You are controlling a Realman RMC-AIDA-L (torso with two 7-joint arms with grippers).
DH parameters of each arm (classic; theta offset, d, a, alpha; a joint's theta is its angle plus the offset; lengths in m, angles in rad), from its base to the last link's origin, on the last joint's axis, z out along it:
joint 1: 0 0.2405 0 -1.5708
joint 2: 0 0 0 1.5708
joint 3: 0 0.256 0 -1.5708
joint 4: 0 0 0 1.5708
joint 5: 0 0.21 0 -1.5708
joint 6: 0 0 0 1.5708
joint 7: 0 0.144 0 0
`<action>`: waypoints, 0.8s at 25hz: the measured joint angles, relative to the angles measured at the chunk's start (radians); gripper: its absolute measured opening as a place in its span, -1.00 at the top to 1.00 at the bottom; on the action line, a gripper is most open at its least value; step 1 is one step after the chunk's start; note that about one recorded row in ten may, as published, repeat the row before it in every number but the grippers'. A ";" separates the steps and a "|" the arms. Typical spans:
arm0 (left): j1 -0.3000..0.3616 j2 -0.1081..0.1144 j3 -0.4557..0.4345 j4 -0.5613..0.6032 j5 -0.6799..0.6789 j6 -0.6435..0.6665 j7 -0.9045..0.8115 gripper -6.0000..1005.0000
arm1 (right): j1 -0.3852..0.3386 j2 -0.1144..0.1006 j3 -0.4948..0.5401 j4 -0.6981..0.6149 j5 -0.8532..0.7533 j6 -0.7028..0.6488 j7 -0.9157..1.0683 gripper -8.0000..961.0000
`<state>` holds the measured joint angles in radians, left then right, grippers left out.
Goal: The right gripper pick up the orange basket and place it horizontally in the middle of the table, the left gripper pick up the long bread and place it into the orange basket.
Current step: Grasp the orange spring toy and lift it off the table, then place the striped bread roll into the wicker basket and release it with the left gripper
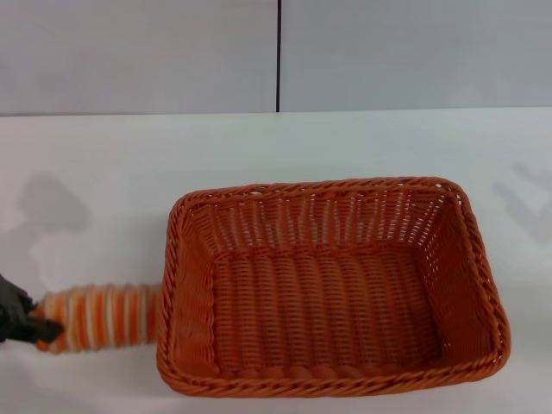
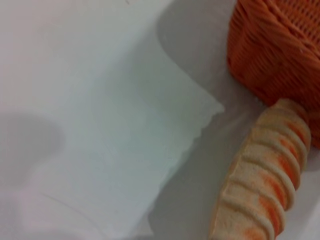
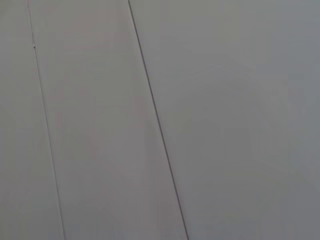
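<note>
Left gripper (image 1: 34, 326) sits at the table's (image 1: 103, 172) near left edge in the head view, its black jaws closed on the outer end of the bread (image 1: 99, 319); only that tip of the arm shows, the rest being cut off by the frame. Bread is held just above the white top, its length running from the gripper toward the basket (image 1: 332, 289), and its far end touches or nearly touches the basket's left wall, low down; the left wrist view shows the same loaf (image 2: 265, 175) with one end close against the woven corner (image 2: 275, 45).

Basket stands upright, long side across, about mid-table, open and with nothing in it; the right gripper is not in view, its wrist camera seeing only a grey panelled wall.

Bread looks light and probably somewhat soft, the ridged bands giving the pads purchase; a hold at one end will likely let the free end droop or swing, so a grip nearer the middle would carry it steadier. To go in, it must be lifted above the braided rim, which stands higher than the loaf; dragging sideways would likely push the light wicker along.
</note>
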<state>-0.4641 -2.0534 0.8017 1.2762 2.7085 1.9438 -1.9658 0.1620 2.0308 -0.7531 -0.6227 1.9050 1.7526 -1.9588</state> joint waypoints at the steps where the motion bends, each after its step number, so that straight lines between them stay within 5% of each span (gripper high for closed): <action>1: -0.003 0.001 -0.005 0.002 0.003 -0.001 0.001 0.35 | -0.001 0.000 0.000 0.000 0.000 0.001 0.000 -0.08; 15: -0.060 0.001 -0.182 0.230 -0.004 -0.101 -0.005 0.60 | -0.004 -0.005 0.000 -0.004 0.000 0.008 0.003 -0.08; 20: -0.057 0.005 -0.227 0.280 -0.163 -0.093 0.002 0.64 | -0.004 -0.005 0.000 -0.002 0.001 0.009 0.003 -0.08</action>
<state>-0.5209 -2.0484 0.5746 1.5566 2.5454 1.8506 -1.9640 0.1580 2.0261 -0.7532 -0.6248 1.9058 1.7612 -1.9561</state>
